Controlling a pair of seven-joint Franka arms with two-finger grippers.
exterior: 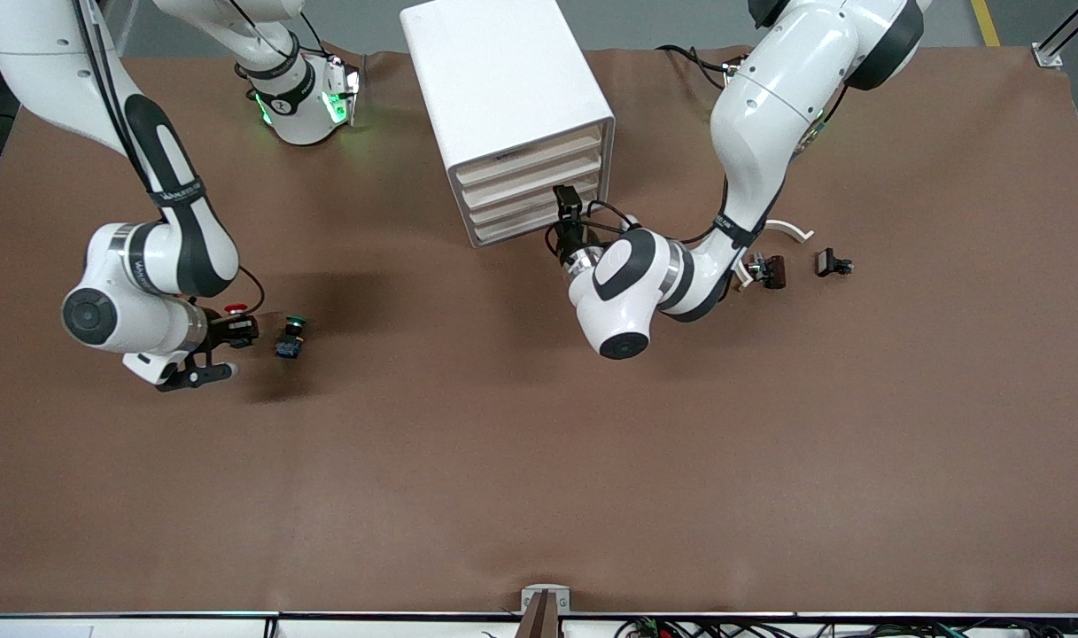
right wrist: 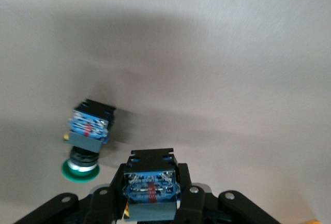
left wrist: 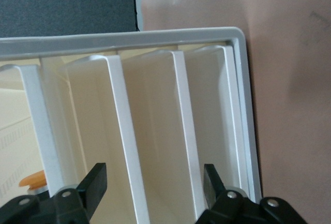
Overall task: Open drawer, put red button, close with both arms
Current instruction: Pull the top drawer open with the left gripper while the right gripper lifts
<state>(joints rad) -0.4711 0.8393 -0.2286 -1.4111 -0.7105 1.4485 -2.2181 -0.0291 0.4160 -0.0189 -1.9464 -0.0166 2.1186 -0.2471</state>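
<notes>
Red button (exterior: pixel 235 309): you find it at the left of the front view, clamped in the right gripper (exterior: pixel 237 330). The right wrist view confirms this grip, with the fingers (right wrist: pixel 189 195) closed on the switch's blue-grey body. The green button (exterior: pixel 290 338) lies on the table (exterior: pixel 539 461) just beside it; do not mistake it for the task's part.

Left gripper (exterior: pixel 569 210): it sits at the front of the drawer unit (exterior: pixel 512 115), near the centre top of the front view. Its fingers (left wrist: pixel 95 182) stand well apart and hold nothing. The left wrist view shows them spanning the drawer fronts at close range. All drawers appear shut in the front view.

Step in hand, as judged: the pick of the red button is done, while the drawer opening is still to come.

Next move, as judged:
1. Close the left gripper on one drawer's lip and pull it straight out.
2. Lift the right gripper clear of the green button before you carry the red button toward the unit.
3. Keep the two arms apart as they converge on the unit.

Two small dark parts (exterior: pixel 773 270) lie at the right of the front view, apart from the work.
</notes>
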